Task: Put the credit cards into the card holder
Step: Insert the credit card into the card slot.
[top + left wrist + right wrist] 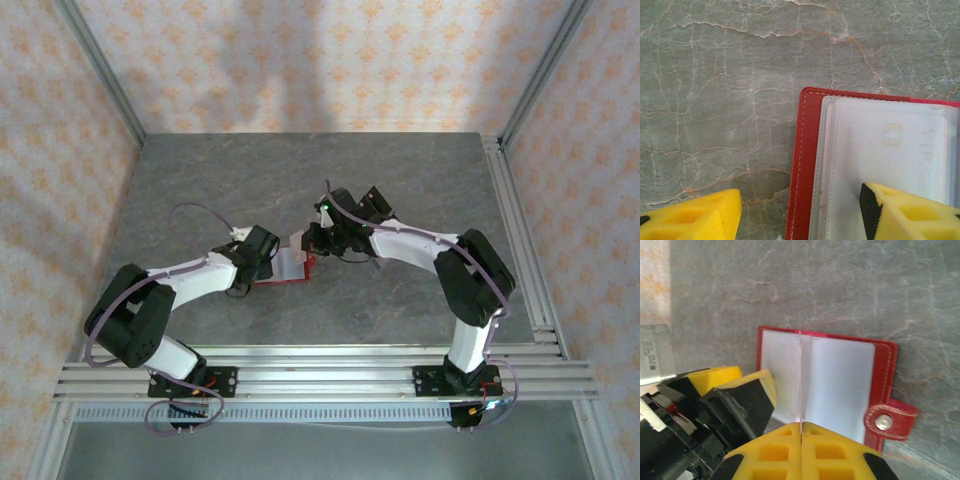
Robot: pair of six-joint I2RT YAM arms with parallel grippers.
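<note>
The red card holder [293, 268] lies open on the grey table between both arms. In the left wrist view its red edge [802, 165] and pale inside show, with a pale credit card [900, 150] marked VIP under a clear sleeve. My left gripper [800, 220] is open and straddles that edge, its right finger [910, 210] resting on the pale inside. My right gripper [801, 432] is shut on another credit card [800, 380], seen edge-on and standing upright over the middle of the card holder [887, 370]. The snap tab [883, 421] sticks out to the right.
Aluminium rails [320, 365] run along the near edge and down the right side [515, 230]. Patterned walls close in the back and both sides. The left gripper's finger [757, 382] sits close beside the right gripper over the wallet.
</note>
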